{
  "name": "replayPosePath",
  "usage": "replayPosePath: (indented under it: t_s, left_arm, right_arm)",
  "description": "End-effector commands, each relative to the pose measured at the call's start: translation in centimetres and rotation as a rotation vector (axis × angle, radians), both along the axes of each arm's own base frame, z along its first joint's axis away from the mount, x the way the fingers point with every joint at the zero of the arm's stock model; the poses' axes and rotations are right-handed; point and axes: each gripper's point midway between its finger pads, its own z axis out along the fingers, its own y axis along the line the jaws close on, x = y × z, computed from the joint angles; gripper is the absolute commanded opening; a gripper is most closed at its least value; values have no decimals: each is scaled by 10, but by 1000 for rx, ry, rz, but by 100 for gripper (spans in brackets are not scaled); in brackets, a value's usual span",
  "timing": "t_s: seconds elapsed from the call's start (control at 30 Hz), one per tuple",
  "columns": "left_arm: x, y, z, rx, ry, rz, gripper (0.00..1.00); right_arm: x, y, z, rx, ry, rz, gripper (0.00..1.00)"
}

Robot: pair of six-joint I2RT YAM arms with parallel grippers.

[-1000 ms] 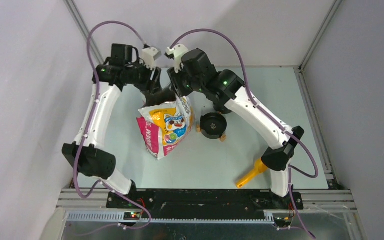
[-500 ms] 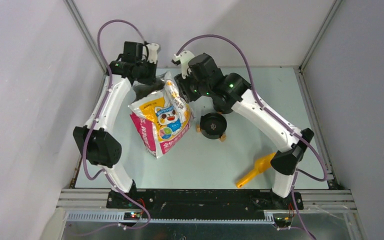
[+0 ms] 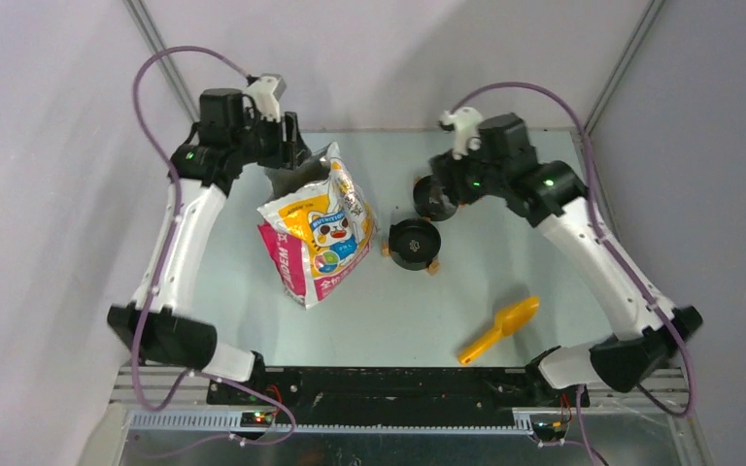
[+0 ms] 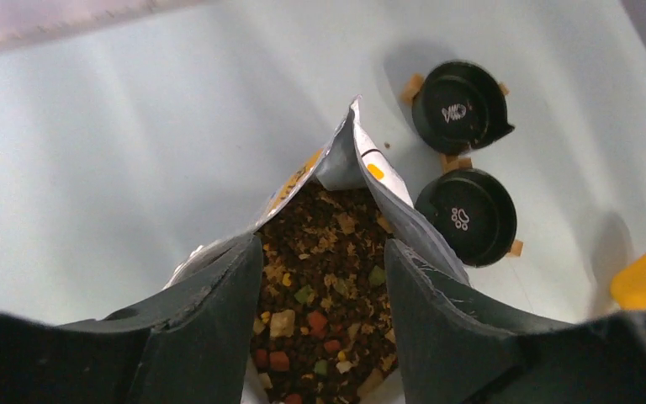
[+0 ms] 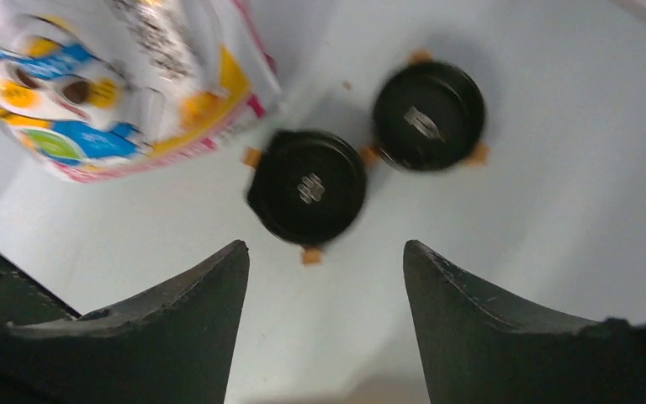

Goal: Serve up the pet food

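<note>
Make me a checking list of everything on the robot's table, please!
Surface: pale table, flat.
Job's things: bag open at the top, kibble inside; two empty black bowls beside it; yellow scoop lying apart, untouched.
Clutter: one brown speck near the bowls.
Pincers: left pincer open at the bag's mouth; right pincer open above the bowls, holding nothing.
Cables: purple cables loop above both arms.
Surroundings: plain walls, metal frame posts.
</note>
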Motion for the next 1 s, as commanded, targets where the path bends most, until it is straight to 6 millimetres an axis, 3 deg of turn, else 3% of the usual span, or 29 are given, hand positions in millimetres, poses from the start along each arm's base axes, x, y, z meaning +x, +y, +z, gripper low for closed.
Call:
replayPosePath:
  t_s: [0.0, 0.03, 0.07, 0.1, 0.17, 0.23, 0.33, 0.4, 0.5, 0.63, 0.73, 0.77, 0.8, 0.83, 0.87, 0.9, 0.93, 0.97]
  left_arm:
    - [-31, 20, 63, 0, -208, 77, 63]
    - [-46, 25, 71, 5, -248, 84, 67]
    - [-52, 28, 78, 7, -282, 92, 71]
    - [-69, 31, 85, 6, -321, 89, 78]
    - [-95, 27, 92, 17, -384, 18, 84]
    - [-126, 9, 90, 7, -397, -144, 86]
    - [-183, -23, 70, -69, -326, -419, 86]
    - [-209, -36, 57, -108, -279, -530, 85]
    - [-219, -45, 44, -160, -226, -572, 84]
    - [-220, -60, 46, -148, -199, -622, 82]
    - [-218, -88, 49, -76, -198, -733, 82]
    - [-217, -102, 38, -23, -176, -781, 82]
    - [-217, -111, 43, 2, -197, -807, 82]
    - [-217, -128, 28, 74, -175, -856, 82]
    - [-211, -135, 29, 132, -199, -845, 81]
    - [-220, -158, 12, 187, -174, -922, 80]
    - [-214, -165, 12, 242, -195, -905, 79]
    - [-221, -187, -4, 278, -172, -955, 77]
  right_arm:
    - [-22, -67, -16, 1, 54, -37, 73]
    - [-21, -86, -24, -7, 68, -58, 73]
    - [-37, -98, -43, -36, 113, -48, 74]
    - [-43, -113, -64, -71, 150, -27, 74]
    - [-57, -139, -89, -133, 195, -50, 74]
    - [-65, -162, -106, -163, 248, -105, 75]
    - [-77, -193, -134, -177, 382, -183, 76]
    - [-83, -214, -151, -137, 505, -265, 76]
    - [-95, -223, -166, -47, 651, -289, 74]
    - [-91, -223, -151, 131, 610, -303, 76]
    - [-88, -229, -138, 134, 521, -328, 78]
    - [-88, -230, -132, 121, 477, -334, 79]
    - [-91, -232, -125, 110, 434, -340, 80]
    - [-90, -235, -122, 96, 404, -353, 81]
    - [-92, -236, -115, 85, 351, -364, 83]
    - [-92, -241, -112, 73, 325, -385, 83]
    - [-92, -243, -103, 69, 269, -407, 86]
    - [-91, -248, -98, 68, 240, -436, 87]
